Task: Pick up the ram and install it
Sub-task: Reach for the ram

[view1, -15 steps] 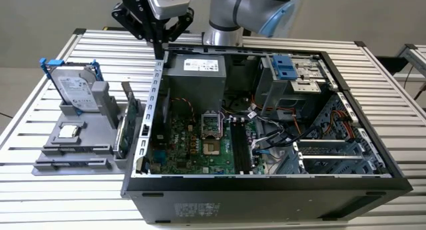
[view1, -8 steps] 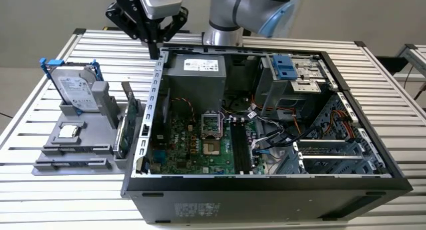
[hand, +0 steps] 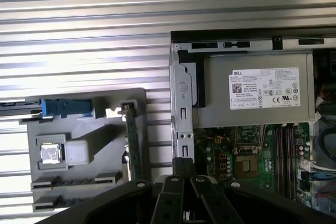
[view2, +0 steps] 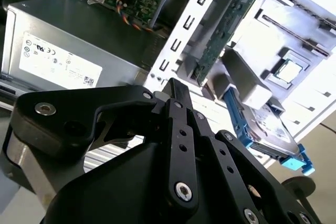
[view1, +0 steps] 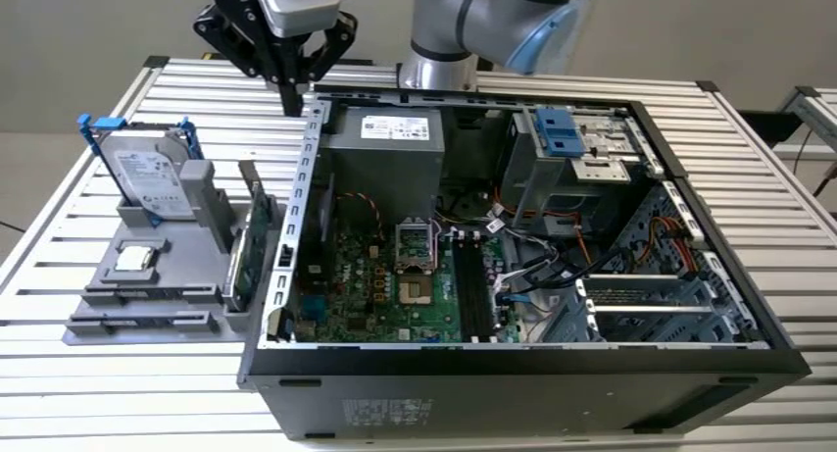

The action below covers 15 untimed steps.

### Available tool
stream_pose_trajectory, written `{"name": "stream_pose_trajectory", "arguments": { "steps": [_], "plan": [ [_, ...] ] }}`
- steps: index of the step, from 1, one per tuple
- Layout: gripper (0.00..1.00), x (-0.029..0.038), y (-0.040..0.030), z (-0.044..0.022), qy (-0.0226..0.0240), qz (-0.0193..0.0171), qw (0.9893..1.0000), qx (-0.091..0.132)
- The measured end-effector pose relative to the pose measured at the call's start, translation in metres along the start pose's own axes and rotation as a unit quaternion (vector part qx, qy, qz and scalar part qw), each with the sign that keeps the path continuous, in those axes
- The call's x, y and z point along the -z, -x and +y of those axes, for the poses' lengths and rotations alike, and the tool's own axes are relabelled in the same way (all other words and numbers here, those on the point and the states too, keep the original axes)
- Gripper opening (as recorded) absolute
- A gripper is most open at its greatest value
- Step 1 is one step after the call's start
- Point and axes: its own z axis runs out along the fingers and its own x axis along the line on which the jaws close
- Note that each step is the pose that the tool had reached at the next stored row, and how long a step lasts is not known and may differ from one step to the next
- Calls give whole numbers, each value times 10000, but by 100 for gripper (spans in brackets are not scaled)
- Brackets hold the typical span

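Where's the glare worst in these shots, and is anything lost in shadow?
Second wrist view: the gray holder tray washes out to white. First wrist view: the table slats gleam bright. Exterior view: even light, the computer case partly shadowed inside.

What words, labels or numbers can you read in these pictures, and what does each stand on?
White label on the power supply: several lines of print, too small to read.
Label on the hard drive: print too small to read.
Sticker on the computer case, on its outer wall: print too faint to read.
Nothing can be quoted with confidence.
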Motion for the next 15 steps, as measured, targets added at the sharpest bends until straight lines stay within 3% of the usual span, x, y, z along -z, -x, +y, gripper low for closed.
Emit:
{"name": "stream_pose_trajectory", "arguments": {
  "steps": [9, 15],
  "plan": [
    [0, 3, -119, -8, 0, 0, 10000, 0],
    [0, 5, -235, -16, 0, 0, 10000, 0]
  ]
}}
